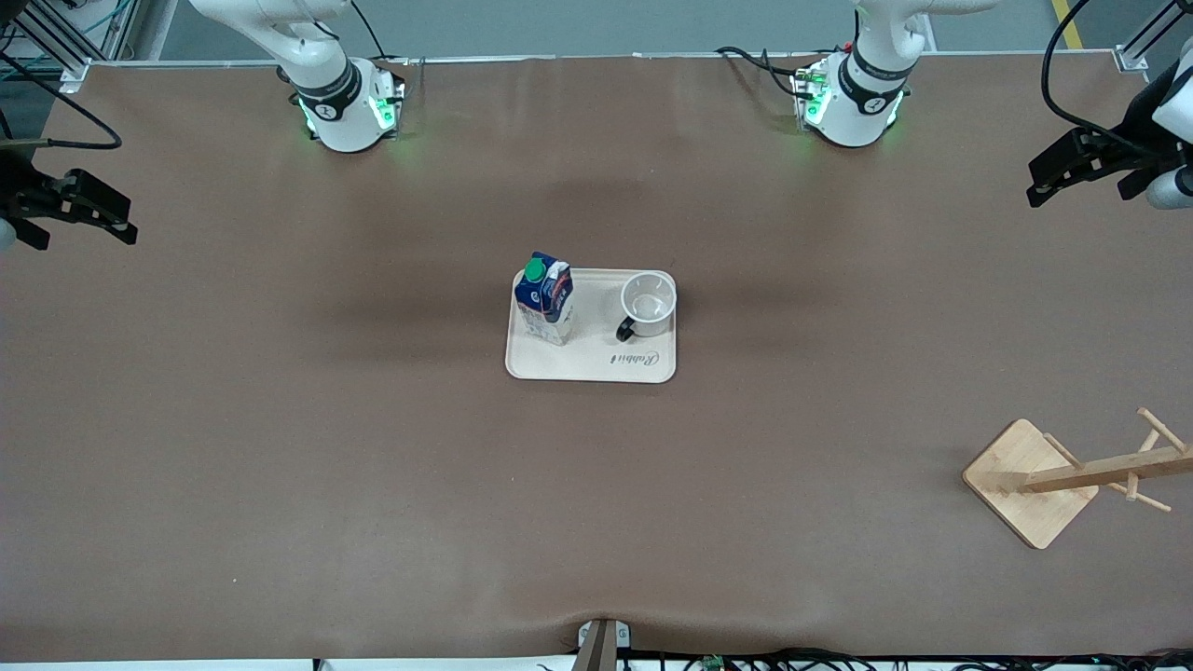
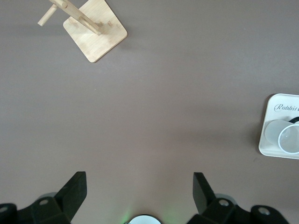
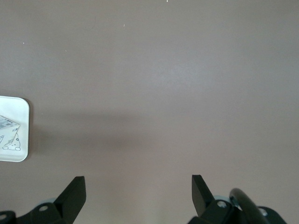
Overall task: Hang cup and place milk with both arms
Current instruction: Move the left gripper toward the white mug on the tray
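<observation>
The milk [image 1: 545, 298] stands upright on a cream tray [image 1: 596, 368] at the table's middle, on the side toward the right arm's end. The cup [image 1: 648, 303] stands mouth up on the same tray, toward the left arm's end, its black handle pointing diagonally toward the front camera and the milk's side. My left gripper [image 1: 1036, 191] is open and empty, up over the left arm's end of the table; in the left wrist view its gripper [image 2: 140, 186] is over bare table, with the cup [image 2: 285, 137] at the edge. My right gripper [image 1: 126, 224] is open and empty over the right arm's end, and it shows in the right wrist view [image 3: 138, 186].
A wooden cup rack [image 1: 1025, 480] with pegs stands near the left arm's end, nearer the front camera than the tray; it also shows in the left wrist view [image 2: 96, 30]. The tray's edge [image 3: 25, 140] shows in the right wrist view. Brown table surface surrounds the tray.
</observation>
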